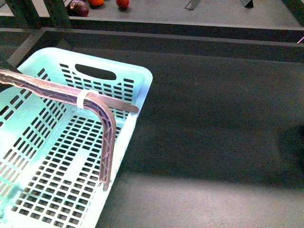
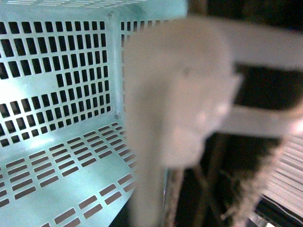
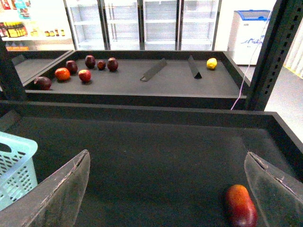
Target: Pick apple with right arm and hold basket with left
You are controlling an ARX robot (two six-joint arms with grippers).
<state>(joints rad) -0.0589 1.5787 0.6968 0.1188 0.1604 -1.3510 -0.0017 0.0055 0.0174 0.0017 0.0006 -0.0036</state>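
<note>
Right wrist view: right end effector [image 3: 166, 161] hangs low, released wide; left end effector's state by basket [image 1: 141, 72] unclear.

We see the right gripper [image 3: 166, 158] with its jaws wide apart above the dark bench [image 3: 142, 137]. An oblong red-orange fruit [image 3: 240, 205] lies just beside the right jaw. A corner of the basket [image 3: 16, 161] shows at the left. On the far bench [image 3: 175, 80] the apple [image 3: 62, 74] lies among darker fruits [image 3: 112, 64], and a yellow fruit [image 3: 211, 63] is well apart at the right.
</note>
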